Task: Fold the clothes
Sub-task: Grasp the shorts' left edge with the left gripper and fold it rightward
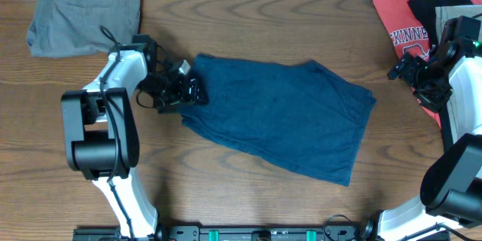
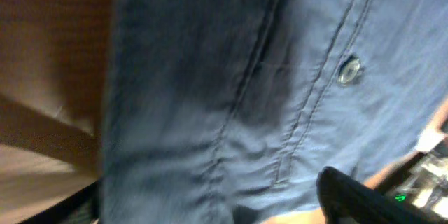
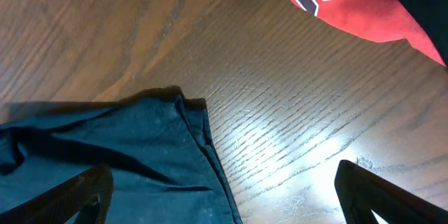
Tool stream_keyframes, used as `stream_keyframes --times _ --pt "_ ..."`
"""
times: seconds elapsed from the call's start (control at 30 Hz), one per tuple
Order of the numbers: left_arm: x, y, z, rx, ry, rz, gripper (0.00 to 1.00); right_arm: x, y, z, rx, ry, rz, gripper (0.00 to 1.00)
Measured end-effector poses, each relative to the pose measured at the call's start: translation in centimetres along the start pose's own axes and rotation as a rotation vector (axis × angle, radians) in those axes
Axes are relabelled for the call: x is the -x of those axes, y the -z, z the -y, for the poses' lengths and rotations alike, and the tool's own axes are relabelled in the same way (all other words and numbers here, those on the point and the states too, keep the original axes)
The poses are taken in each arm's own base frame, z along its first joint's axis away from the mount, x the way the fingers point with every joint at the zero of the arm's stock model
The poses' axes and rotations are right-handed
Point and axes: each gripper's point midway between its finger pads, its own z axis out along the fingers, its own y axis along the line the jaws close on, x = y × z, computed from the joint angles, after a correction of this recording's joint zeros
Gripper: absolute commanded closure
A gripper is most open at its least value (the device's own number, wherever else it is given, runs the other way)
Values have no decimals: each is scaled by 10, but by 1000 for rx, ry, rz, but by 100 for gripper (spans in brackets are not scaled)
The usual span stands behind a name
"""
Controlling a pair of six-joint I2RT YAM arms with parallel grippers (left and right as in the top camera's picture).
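The dark navy shorts (image 1: 279, 117) lie spread flat in the middle of the wooden table. My left gripper (image 1: 188, 90) is at their left edge. In the left wrist view the blue cloth (image 2: 210, 77) with a metal button (image 2: 348, 70) fills the frame, blurred. The fingers of my left gripper (image 2: 210, 203) stand wide apart with cloth between them. My right gripper (image 1: 401, 70) is open and empty to the right of the shorts. In the right wrist view its open fingers (image 3: 224, 171) hang above a corner of the shorts (image 3: 105, 154) and bare table.
Grey-brown shorts (image 1: 83, 11) lie at the back left. A red printed T-shirt (image 1: 399, 22) with dark garments (image 1: 444, 0) on it lies at the back right. The T-shirt also shows in the right wrist view (image 3: 350, 7).
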Motion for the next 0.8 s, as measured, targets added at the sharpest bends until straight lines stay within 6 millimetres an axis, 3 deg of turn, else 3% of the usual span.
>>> stream_keyframes --times 0.23,0.27,0.43,0.57,0.7,0.8 --pt "-7 -15 -3 -9 29 -46 91 0 0 0 0 0 0 1" --pt "-7 -17 -4 -10 39 -50 94 0 0 0 1 0 0 1" --pt "-9 -17 -7 -16 117 -55 94 0 0 0 0 0 -1 1" --pt "-17 -7 -22 36 266 -71 94 0 0 0 0 0 -1 1" --pt "-30 19 -53 164 430 -72 94 0 0 0 0 0 -1 1" --pt "-37 50 -67 243 509 -31 94 0 0 0 0 0 -1 1"
